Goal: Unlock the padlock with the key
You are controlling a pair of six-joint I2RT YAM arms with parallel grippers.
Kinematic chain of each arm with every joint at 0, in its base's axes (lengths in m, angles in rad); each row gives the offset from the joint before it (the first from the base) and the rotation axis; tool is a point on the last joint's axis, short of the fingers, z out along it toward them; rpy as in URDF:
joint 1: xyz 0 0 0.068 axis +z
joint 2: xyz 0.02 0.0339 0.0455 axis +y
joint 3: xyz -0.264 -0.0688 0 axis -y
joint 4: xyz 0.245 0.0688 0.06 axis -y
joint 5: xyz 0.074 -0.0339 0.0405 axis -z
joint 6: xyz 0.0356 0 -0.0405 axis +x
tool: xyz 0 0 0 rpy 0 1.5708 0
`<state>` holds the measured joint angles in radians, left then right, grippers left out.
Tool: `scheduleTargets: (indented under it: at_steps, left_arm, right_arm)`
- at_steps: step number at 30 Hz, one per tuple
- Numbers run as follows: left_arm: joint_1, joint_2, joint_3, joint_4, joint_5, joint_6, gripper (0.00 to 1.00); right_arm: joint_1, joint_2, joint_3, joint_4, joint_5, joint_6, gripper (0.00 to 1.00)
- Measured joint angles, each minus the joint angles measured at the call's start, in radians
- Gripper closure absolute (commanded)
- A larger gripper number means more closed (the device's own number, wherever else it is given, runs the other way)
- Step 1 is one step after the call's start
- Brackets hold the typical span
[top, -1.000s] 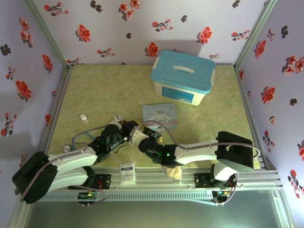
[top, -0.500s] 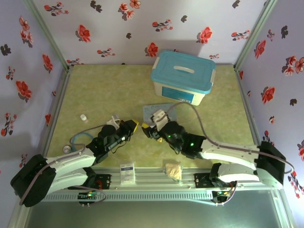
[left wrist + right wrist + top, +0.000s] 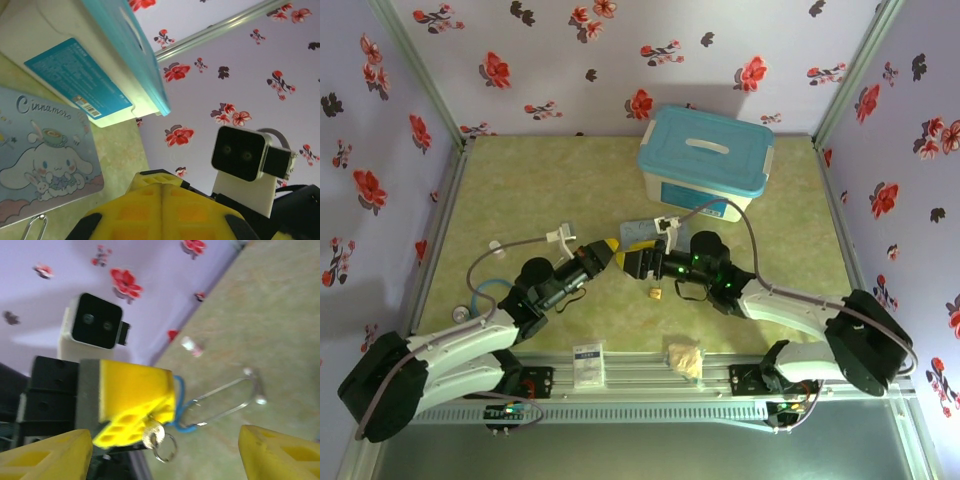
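The brass padlock (image 3: 655, 293) lies loose on the green mat, just in front of the two grippers and touching neither. My left gripper (image 3: 605, 250) has its yellow fingers (image 3: 150, 200) pressed together. From the right wrist camera, the key (image 3: 153, 432) sticks out of those shut fingers with its ring (image 3: 166, 448) hanging below. My right gripper (image 3: 634, 262) faces the left one at close range. Its jaws stand wide apart with nothing in their grip.
A blue cartoon tin (image 3: 650, 230) lies flat behind the grippers, with a teal-lidded storage box (image 3: 705, 160) beyond it. The stethoscope (image 3: 225, 400) and a small white bottle (image 3: 192, 346) lie to the left. A tan wrapper (image 3: 685, 358) and a white card (image 3: 587, 362) sit at the front edge.
The right arm swung out from the front edge and now points left at the left gripper. The left gripper rose toward the centre. The padlock now lies on the mat below them.
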<state>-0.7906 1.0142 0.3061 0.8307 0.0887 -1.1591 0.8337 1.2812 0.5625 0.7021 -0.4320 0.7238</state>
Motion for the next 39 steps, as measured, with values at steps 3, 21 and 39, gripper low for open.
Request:
scheduleTargets:
  at_steps: [3,21,39]
  left_arm:
    - [0.0,0.0,-0.003,0.054,0.019,0.03,1.0]
    - [0.0,0.002,-0.059,0.204,0.035,0.04,1.0]
    - [0.0,0.04,-0.079,0.284,0.013,0.017,1.0]
  right_arm:
    - [-0.01,0.039,-0.017,0.132,-0.051,0.073,0.34]
    - [-0.016,0.121,-0.043,0.346,-0.134,0.197,0.86]
    - [-0.018,0.151,-0.045,0.408,-0.147,0.24,0.97]
